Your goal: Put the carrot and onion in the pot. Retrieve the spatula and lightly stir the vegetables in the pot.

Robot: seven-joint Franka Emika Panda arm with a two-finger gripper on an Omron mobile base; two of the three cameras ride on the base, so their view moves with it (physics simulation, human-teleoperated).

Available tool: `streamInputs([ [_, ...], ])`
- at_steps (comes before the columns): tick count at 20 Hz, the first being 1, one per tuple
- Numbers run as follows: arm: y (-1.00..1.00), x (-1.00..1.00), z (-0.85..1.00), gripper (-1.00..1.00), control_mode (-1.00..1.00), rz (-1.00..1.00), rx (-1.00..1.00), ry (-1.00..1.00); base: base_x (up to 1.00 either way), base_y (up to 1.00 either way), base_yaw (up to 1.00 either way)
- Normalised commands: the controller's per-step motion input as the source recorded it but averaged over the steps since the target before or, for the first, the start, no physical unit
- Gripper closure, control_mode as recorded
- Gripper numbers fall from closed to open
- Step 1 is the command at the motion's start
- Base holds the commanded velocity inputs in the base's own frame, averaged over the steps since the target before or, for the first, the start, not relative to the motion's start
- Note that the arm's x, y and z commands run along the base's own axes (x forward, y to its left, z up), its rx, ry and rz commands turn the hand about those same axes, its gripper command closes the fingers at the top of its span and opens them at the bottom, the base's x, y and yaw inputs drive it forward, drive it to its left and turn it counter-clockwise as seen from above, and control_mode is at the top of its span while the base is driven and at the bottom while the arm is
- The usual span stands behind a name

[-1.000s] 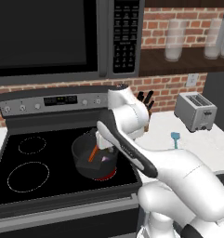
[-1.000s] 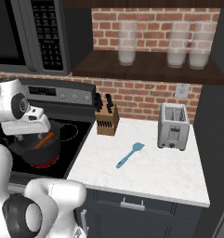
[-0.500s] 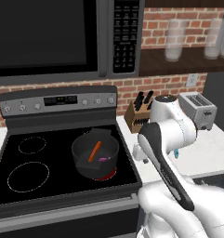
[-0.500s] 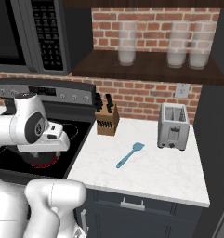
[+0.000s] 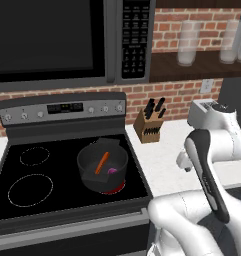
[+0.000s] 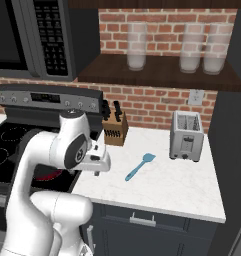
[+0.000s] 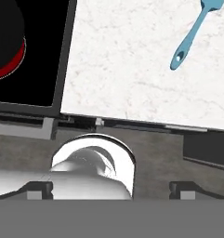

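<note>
Both vegetables [image 5: 105, 165] lie in the pot [image 5: 87, 165]; spatula [image 6: 140, 166] on counter [image 6: 182, 187].

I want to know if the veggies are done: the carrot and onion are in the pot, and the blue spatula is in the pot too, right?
Not quite. The carrot and onion are in the pot, as the left base view shows, but the spatula is not. The right base view shows it lying flat on the white counter, between the knife block and the toaster.
</note>
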Motion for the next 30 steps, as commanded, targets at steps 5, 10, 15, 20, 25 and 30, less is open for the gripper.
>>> streamInputs([
  [5,-1.00,0.62,-0.14,-1.00,-1.00,-0.16,0.07,0.04,0.00,0.00,0.00],
  [10,-0.81,0.99,-0.67,-1.00,-1.00,-0.20,0.05,0.13,0.00,0.00,0.00],
  [15,-0.27,0.84,-0.69,-1.00,-1.00,-0.15,0.01,0.06,0.00,0.00,0.00],
  [20,-0.01,0.54,-0.47,-1.00,-1.00,-0.07,-0.01,0.00,0.00,0.00,0.00],
  [25,0.00,0.22,-0.49,-1.00,-1.00,-0.01,-0.07,0.00,0.00,0.00,0.00],
  [30,0.00,0.47,-0.34,-1.00,-1.00,0.00,-0.10,-0.03,0.00,0.00,0.00],
])
